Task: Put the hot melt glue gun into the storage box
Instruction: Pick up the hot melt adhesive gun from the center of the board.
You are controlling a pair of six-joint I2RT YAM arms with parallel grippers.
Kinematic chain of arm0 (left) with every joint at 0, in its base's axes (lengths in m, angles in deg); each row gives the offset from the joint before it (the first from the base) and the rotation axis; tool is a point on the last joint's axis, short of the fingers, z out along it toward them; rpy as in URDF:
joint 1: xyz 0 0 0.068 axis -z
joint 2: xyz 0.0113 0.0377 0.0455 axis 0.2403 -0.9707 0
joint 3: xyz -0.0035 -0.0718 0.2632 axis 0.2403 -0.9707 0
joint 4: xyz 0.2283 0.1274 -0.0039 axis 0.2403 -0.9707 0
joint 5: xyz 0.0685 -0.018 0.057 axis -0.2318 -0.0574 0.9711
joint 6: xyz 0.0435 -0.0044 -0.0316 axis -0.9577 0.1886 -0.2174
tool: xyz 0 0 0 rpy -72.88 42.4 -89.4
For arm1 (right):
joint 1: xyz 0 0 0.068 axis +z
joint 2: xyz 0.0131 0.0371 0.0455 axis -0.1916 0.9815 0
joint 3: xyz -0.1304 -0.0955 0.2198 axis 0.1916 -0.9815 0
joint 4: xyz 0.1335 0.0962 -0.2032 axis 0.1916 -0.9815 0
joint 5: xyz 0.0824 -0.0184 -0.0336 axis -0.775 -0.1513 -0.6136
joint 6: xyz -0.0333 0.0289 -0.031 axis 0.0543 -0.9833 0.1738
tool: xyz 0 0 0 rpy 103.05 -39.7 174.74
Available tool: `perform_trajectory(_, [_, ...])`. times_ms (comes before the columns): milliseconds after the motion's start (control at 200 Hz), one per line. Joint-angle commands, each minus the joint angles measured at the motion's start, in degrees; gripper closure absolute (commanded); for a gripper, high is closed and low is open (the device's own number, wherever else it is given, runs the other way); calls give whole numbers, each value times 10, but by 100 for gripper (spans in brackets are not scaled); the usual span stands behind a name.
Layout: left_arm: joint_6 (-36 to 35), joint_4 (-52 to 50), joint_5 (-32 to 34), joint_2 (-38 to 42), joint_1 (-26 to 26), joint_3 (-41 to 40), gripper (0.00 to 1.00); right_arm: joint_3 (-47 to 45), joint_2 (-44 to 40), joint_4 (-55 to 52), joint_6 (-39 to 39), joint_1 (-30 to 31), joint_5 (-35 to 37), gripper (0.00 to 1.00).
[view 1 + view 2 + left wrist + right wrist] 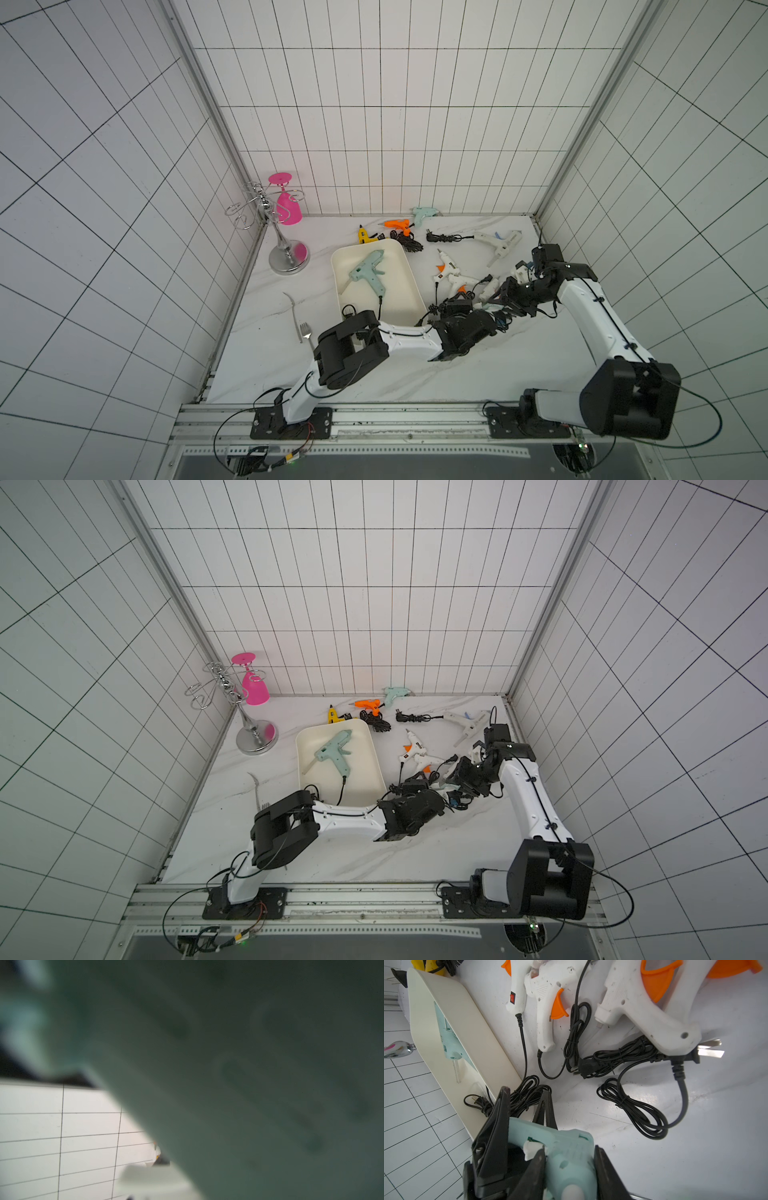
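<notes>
- Mint glue gun [566, 1159]: was outside storage box [399, 286], just off box's near corner at 4 o'clock in both top views.
- Right gripper [570, 1148]: jaws partly closed, clamped on gun body.
- Left gripper [525, 1095]: jaws partly closed, fingers pressed on gun's opposite end. Left wrist view was filled by blurred mint surface.
- Second mint glue gun [368, 272]: lay inside box, cord trailing toward 6 o'clock.
- White glue guns [457, 282]: lay at 3 o'clock from box.

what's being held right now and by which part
The right gripper clamps a mint glue gun across its body; the left gripper straddles its other end, grip unclear.
</notes>
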Motion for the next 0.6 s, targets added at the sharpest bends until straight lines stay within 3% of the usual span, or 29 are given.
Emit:
perform_trajectory(0, [-31, 129, -2, 5, 11, -29, 73, 7, -6, -39, 4, 21, -63, 87])
perform_trajectory(100, [-30, 131, -11, 14, 12, -38, 86, 1, -4, -36, 8, 24, -59, 87])
perform_trajectory(300, [-1, 87, -52, 50, 13, -68, 96, 3, 14, -19, 9, 24, -76, 85])
perform_trajectory(340, [6, 73, -61, 61, 13, -72, 97, 8, 18, -20, 12, 24, -75, 80])
perform_trajectory(465, [39, 0, -115, 106, 13, -74, 98, 40, 15, -22, 35, 20, -60, 48])
perform_trajectory(595, [98, -140, -210, 170, 11, -47, 98, 83, -23, 3, 46, -16, -16, 30])
